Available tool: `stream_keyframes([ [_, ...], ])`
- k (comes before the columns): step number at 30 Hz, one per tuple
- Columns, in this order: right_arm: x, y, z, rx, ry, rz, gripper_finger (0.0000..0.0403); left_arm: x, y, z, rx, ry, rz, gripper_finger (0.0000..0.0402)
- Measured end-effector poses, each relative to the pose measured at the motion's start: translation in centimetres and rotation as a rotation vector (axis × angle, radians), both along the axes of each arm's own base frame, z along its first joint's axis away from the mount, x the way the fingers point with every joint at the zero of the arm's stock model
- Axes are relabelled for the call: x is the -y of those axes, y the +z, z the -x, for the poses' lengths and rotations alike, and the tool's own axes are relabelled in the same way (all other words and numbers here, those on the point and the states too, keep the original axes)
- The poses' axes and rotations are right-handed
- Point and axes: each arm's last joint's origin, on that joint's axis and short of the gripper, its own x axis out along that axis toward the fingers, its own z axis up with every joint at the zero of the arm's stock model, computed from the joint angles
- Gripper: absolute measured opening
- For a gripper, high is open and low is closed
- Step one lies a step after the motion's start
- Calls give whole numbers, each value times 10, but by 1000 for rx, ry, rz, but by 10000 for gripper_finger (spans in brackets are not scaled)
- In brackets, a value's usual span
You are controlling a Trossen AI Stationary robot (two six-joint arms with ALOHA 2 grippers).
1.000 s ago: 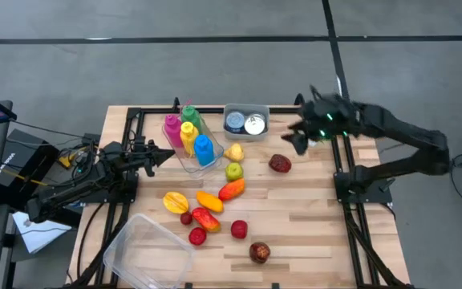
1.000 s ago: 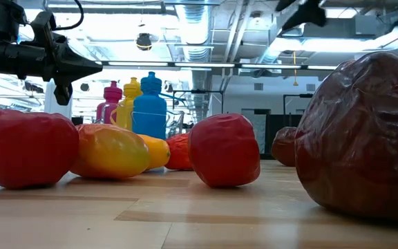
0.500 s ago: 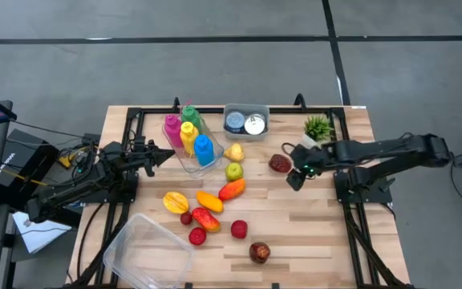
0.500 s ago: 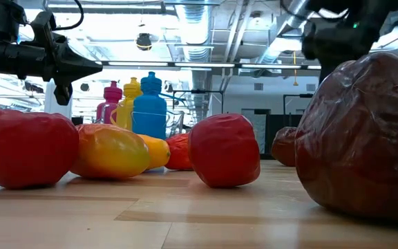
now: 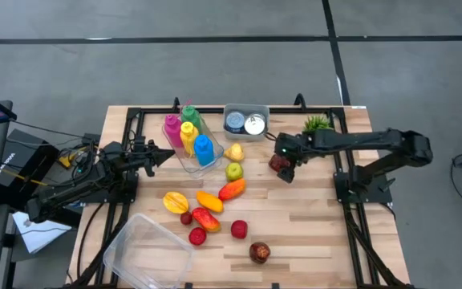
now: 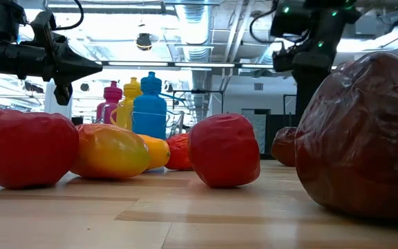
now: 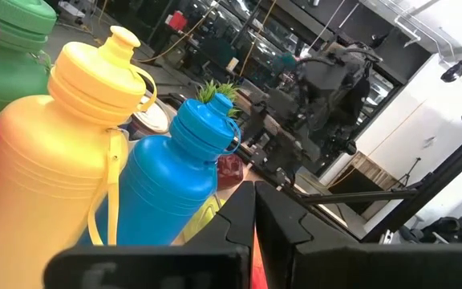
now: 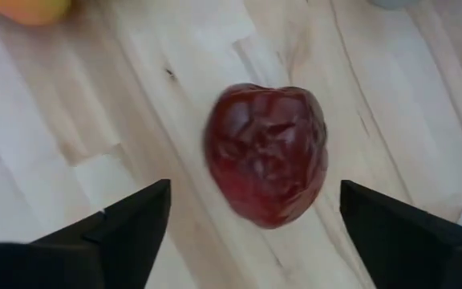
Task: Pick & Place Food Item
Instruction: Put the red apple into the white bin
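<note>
Nearest you on the bench (image 5: pixel 311 233) lies an empty clear tub (image 5: pixel 147 250) at the front left corner, and a dark red fruit (image 5: pixel 259 253) sits alone near the front edge, filling the right side of the low view. Behind them you have a loose cluster: a red fruit (image 5: pixel 239 229), a red pepper (image 5: pixel 204 218), a yellow piece (image 5: pixel 176 201), an orange piece (image 5: pixel 209 201) and a red-orange one (image 5: pixel 232 189), then a green apple (image 5: pixel 233 170) and a yellow pear (image 5: pixel 233 152). Your left hand (image 5: pixel 167 152) waits over the left side, its fingers pressed together, pointing at the bottles. Your right hand (image 5: pixel 283 160) is stretched in from the right and sits directly above the dark red apple (image 8: pixel 267 152), which rests on the wood right of the pear; the wrist view shows both fingers (image 8: pixel 131 221) spread wide, one each side of the apple, with bare wood between them and it. Further back, a clear tray (image 5: pixel 184 162) holds pink, yellow, green and blue bottles (image 5: pixel 204 148) upright, a grey bin (image 5: pixel 245 122) holds two cans, and a small green plant (image 5: pixel 318 124) stands by the far right corner.
</note>
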Motion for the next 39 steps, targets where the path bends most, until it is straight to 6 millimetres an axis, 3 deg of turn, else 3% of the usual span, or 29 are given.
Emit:
stream_keyframes([
  [7, 23, -31, -11, -132, -55, -35, 393, 0, 0, 0, 0, 0, 0, 0],
  [15, 33, -69, -23, -233, 10, -122, 387, 0, 0, 0, 0, 0, 0, 0],
  [18, 31, -76, -27, -238, 24, -118, 353, 0, 0, 0, 0, 0, 0, 0],
  [21, 27, -77, -31, -224, 40, -112, 293, 0, 0, 0, 0, 0, 0, 0],
  [32, 12, -60, -29, -181, 93, -100, 20, 0, 0, 0, 0, -1, 0, 0],
  [35, 1, -44, -24, -146, 142, -84, 18, 0, 0, 0, 0, 0, 0, 0],
  [39, -9, -17, -13, -62, 154, -68, 74, 0, 0, 0, 0, 0, 0, 0],
])
